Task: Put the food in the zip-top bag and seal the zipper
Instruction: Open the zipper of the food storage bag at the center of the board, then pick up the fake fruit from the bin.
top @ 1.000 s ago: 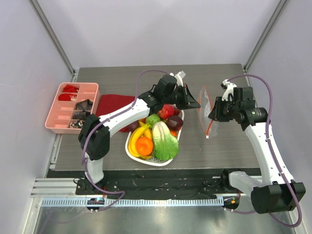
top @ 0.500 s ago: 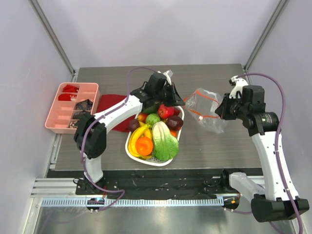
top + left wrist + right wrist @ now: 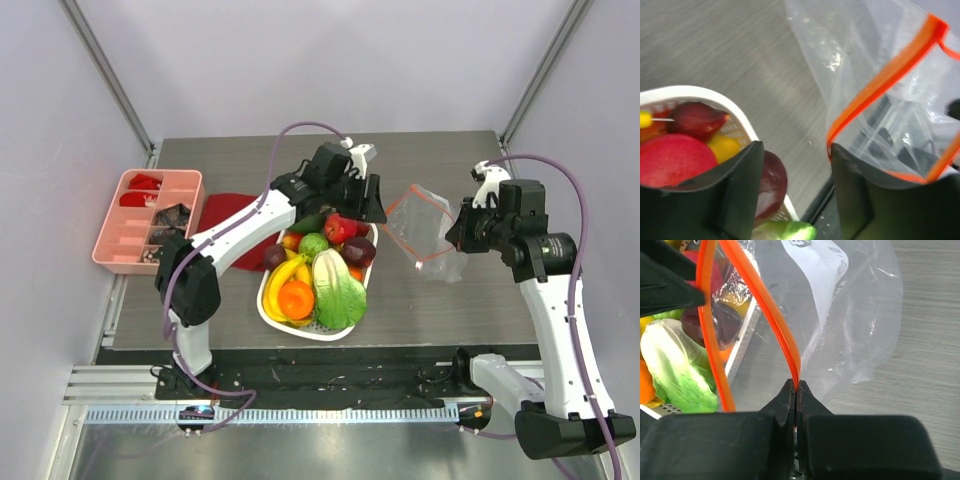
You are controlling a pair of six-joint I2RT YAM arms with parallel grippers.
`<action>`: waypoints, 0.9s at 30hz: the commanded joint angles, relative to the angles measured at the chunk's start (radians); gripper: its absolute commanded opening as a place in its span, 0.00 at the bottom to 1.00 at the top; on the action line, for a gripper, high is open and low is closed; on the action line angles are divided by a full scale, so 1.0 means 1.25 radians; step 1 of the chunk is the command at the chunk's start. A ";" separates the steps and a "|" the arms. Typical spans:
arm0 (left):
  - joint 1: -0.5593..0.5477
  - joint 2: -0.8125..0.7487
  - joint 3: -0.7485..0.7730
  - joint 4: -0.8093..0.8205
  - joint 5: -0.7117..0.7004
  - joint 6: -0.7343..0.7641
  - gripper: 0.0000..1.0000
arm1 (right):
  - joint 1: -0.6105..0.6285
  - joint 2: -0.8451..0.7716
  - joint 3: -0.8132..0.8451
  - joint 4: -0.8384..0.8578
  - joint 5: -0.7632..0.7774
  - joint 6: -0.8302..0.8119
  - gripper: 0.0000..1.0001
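Orange zipper strip (image 3: 772, 315) of the clear crinkly zip-top bag (image 3: 855, 315) sits pinched in the right gripper (image 3: 796, 385) at bottom centre; left gripper (image 3: 795, 147) gapes empty.

No legible txt; print on white label (image 3: 817, 265) of zip-top bag (image 3: 860, 325) too blurry

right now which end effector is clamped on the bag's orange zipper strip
The right end effector: it is pinched shut on the zipper of the zip-top bag. The left end effector stands open, gripping nothing.
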 commanded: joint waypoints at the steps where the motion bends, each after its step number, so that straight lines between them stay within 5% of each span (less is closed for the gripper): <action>1: 0.005 -0.064 0.031 -0.004 0.126 0.138 0.73 | -0.002 0.000 -0.024 0.013 0.012 0.025 0.01; 6: 0.015 -0.133 0.040 -0.094 0.156 0.267 0.92 | -0.002 -0.001 -0.041 0.019 0.013 0.026 0.01; 20: 0.190 -0.265 0.034 -0.435 0.178 0.656 0.90 | -0.002 0.007 -0.093 0.051 -0.015 0.049 0.01; 27: 0.190 -0.443 -0.137 -0.491 0.111 0.725 0.86 | -0.002 0.029 -0.103 0.063 -0.036 0.053 0.01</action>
